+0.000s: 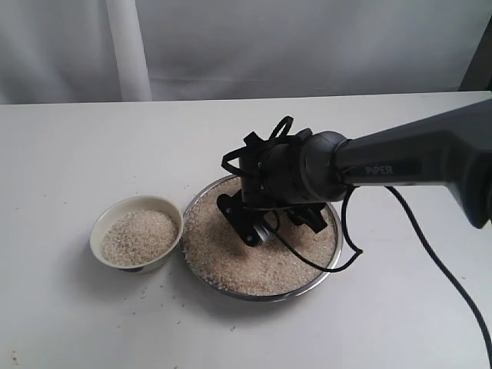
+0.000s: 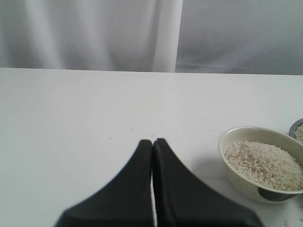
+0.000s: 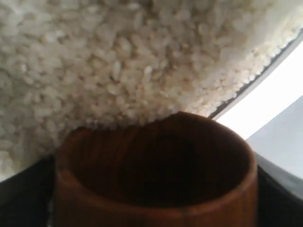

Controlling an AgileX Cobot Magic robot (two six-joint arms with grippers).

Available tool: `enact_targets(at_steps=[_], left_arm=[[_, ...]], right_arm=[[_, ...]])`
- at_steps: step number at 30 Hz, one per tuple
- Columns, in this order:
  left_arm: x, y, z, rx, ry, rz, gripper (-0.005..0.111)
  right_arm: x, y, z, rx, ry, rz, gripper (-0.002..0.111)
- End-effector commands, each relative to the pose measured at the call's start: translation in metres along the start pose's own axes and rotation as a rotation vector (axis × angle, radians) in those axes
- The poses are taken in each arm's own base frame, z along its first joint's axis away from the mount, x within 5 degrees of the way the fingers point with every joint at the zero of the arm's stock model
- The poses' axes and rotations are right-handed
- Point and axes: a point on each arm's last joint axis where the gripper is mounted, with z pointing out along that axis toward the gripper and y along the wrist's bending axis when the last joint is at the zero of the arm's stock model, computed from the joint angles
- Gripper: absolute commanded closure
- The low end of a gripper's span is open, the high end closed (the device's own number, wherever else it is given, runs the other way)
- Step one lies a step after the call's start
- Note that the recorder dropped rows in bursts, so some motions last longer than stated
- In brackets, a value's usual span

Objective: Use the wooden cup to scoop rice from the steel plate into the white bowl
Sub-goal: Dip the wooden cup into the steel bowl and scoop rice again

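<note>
The right jaws stand wide and hold the small round cup of red-brown wood (image 3: 156, 189) from both sides. The cup lies tipped over, with its open mouth facing the small pale grains of rice (image 3: 118, 66). Its front edge touches the heap. The inside of the cup looks dark, and I can see no rice in it.

In the outside view the cup is hidden under the dark grey right arm (image 1: 415, 165). That arm reaches down into the wide shiny steel plate (image 1: 257, 295). The plate is full of rice almost up to its thin rim.

Just beside the plate sits the small cream-white bowl (image 1: 96, 234). The two may be touching, but I cannot tell. The bowl has a good heap of rice in it.

The left jaws are pressed together with nothing between them. They hang over the white bench (image 2: 94, 109), near the bowl but apart from it. Far at the back hangs a pale curtain (image 1: 307, 46).

I think this is the scooping step, right at its start. Next, the cup has to push forward into the heap so that the rice slides in. Then it has to turn mouth up, so nothing spills. After that it has to rise over the plate's rim and go across to the bowl. It should go slowly, because a round cup could slip in the jaws and grains could fall on the bench.
</note>
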Motion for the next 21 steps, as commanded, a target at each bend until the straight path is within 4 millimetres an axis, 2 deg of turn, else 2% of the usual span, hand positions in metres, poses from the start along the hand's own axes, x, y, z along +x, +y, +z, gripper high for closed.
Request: enact_targets(at_steps=[1,13,21], left_arm=[[-0.003,0.0,-0.001,0.006,-0.016,-0.006,0.107],[-0.003,0.0,-0.001,0.006,-0.016,-0.006,0.107],[-0.003,0.0,-0.001,0.006,-0.016,-0.006,0.107]], right_arm=[[-0.006,0.001,-0.003,0.004,-0.005,-0.021,0.108],[-0.04,0.001,-0.021,0.022,-0.147,0.007,0.108],[-0.048,0.003,-0.023,-0.014,-0.226,0.093,0.108]])
